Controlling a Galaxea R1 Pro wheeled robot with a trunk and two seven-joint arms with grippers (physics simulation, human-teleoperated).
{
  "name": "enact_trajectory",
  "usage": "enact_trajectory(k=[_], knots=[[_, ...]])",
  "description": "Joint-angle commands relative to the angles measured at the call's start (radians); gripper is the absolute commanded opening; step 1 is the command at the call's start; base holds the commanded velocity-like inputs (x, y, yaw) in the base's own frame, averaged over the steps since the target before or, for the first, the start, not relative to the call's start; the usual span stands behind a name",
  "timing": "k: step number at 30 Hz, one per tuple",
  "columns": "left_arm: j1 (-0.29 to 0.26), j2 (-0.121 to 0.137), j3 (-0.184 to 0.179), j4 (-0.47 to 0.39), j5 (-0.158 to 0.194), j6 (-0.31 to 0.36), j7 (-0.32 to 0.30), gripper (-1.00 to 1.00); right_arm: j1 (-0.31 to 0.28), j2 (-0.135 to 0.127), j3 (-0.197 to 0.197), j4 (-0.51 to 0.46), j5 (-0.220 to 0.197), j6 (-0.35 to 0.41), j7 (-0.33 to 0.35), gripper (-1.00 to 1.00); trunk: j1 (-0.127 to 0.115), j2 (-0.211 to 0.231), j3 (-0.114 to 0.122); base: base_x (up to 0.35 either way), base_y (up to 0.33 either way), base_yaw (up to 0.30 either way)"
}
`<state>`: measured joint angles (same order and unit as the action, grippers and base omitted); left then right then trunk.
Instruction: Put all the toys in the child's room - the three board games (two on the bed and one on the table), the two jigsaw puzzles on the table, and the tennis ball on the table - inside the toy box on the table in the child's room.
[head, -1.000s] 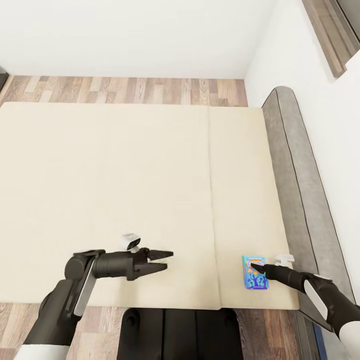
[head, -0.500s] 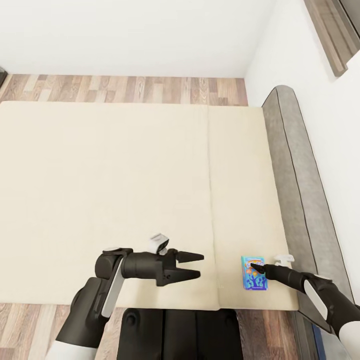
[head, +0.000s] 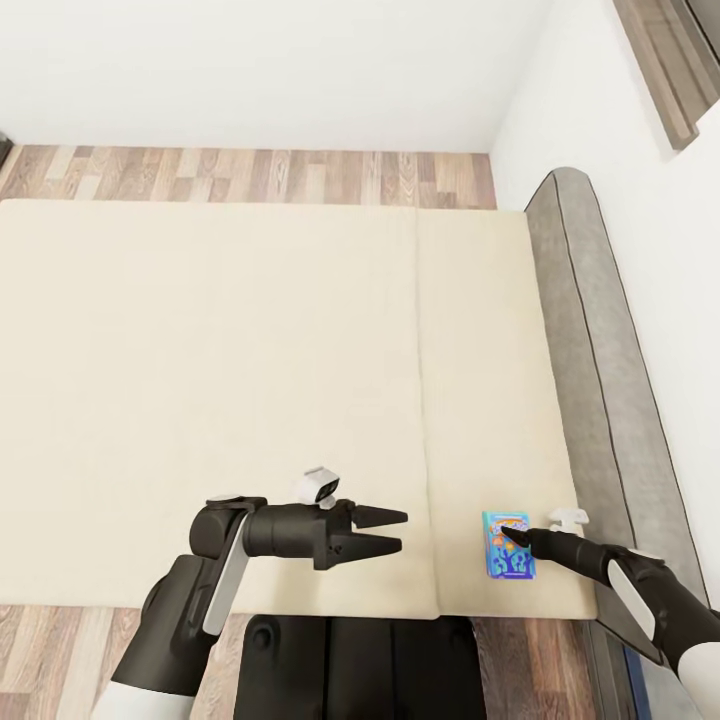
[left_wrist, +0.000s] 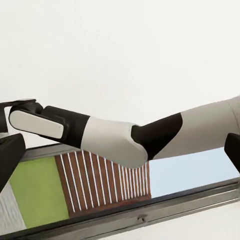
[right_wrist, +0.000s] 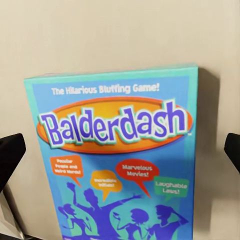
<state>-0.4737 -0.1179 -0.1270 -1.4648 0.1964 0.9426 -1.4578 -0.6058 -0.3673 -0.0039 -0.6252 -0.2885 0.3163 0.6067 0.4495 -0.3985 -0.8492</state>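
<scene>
Bed (head: 250, 380): cream mattress on a dark grey frame, wood floor (head: 250, 178) beyond it.

Board game (head: 510, 545): small blue "Balderdash" box (right_wrist: 117, 160), lying flat on the mattress near your front right corner of the bed.

Right gripper (head: 512, 538): your fingertips sit over either side of the box. In the right wrist view the dark fingertips (right_wrist: 10, 157) stand at either edge, wider than the box, jaws spread wide and holding nothing.

Left gripper (head: 392, 530): it hovers over the mattress well left of the game, pointing right, jaws parted and empty.
</scene>
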Motion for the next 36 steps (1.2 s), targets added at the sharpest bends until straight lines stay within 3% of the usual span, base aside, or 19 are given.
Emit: enact_trajectory(k=[1,8,16,36], knots=[[0.0,0.0,0.0,0.0,0.001,0.012,-0.002,1.0,0.0,0.0,0.0,-0.001,-0.009,0.009,0.001,1.0,0.001,-0.002,-0.002,0.0,0.0,0.0],[0.0,0.002,0.013,0.001,0.001,0.02,-0.002,1.0,0.0,0.001,0.0,-0.001,-0.009,0.009,0.001,1.0,0.001,-0.002,-0.007,0.0,0.0,0.0],[0.0,0.003,0.084,0.002,0.002,0.04,-0.002,1.0,0.0,0.002,0.001,-0.001,-0.009,0.009,0.002,1.0,0.001,-0.002,-0.018,0.0,0.0,0.0],[0.0,0.009,0.097,0.003,0.003,0.032,-0.004,1.0,0.0,0.003,0.004,-0.001,-0.009,0.009,0.004,1.0,0.001,-0.002,-0.041,0.0,0.0,0.0]])
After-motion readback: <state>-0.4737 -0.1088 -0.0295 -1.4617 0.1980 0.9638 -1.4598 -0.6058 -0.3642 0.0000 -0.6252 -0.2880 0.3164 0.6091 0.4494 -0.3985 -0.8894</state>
